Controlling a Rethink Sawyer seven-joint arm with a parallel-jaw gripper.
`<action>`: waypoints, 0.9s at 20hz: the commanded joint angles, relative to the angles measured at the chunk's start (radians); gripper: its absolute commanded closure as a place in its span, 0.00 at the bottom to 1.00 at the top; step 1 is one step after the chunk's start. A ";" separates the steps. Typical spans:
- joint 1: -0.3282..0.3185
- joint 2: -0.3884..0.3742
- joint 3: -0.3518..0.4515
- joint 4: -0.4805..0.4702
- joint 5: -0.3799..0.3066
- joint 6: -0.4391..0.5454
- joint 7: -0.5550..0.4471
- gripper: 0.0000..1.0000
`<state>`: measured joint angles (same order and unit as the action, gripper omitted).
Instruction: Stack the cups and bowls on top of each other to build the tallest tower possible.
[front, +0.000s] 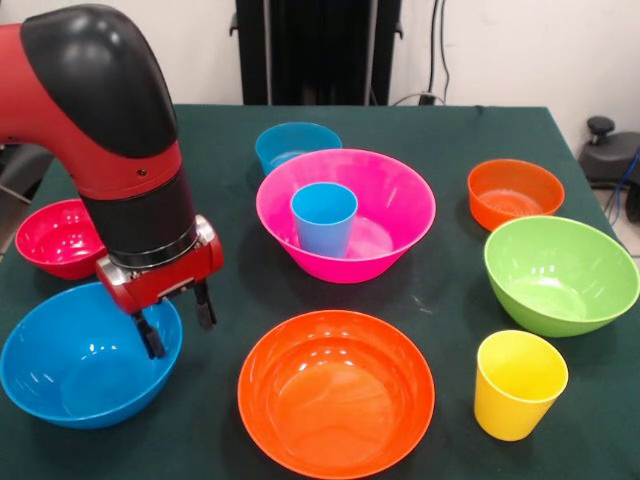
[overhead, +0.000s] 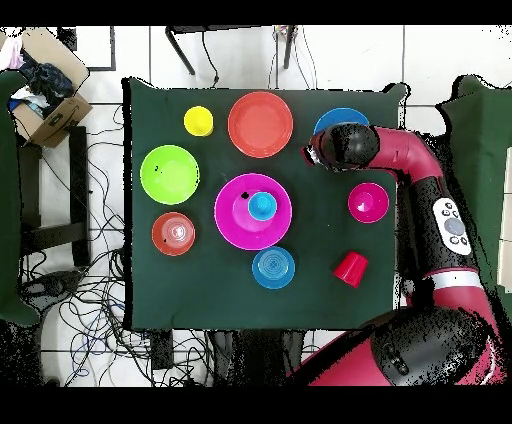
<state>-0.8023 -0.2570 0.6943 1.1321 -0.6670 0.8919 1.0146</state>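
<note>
The large pink bowl (front: 405, 215) (overhead: 232, 226) stands mid-table with the light blue cup (front: 323, 218) (overhead: 262, 205) upright inside it. My gripper (front: 178, 320) (overhead: 312, 155) is open and low over the right rim of the large blue bowl (front: 70, 370) (overhead: 340, 118). One finger (front: 150, 335) is inside the rim and the other is outside it. The large orange bowl (front: 336, 392) (overhead: 260, 124) sits at the front. The yellow cup (front: 518, 383) (overhead: 198, 121) and the large green bowl (front: 560, 272) (overhead: 169, 174) are at the right. The red cup (overhead: 350, 268) shows only in the overhead view.
The small red bowl (front: 62, 237) (overhead: 368, 202) lies just behind the large blue bowl, beside my arm. The small blue bowl (front: 297, 143) (overhead: 273, 267) is behind the pink bowl. The small orange bowl (front: 515, 192) (overhead: 173, 233) is at the far right.
</note>
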 joint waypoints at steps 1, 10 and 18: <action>0.032 0.006 -0.048 -0.043 -0.108 -0.068 -0.151 0.00; 0.033 0.007 -0.047 -0.045 -0.125 -0.073 -0.132 0.00; 0.027 -0.009 -0.046 -0.046 -0.121 -0.049 -0.142 1.00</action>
<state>-0.8011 -0.2877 0.6943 1.1206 -0.7187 0.8664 1.0146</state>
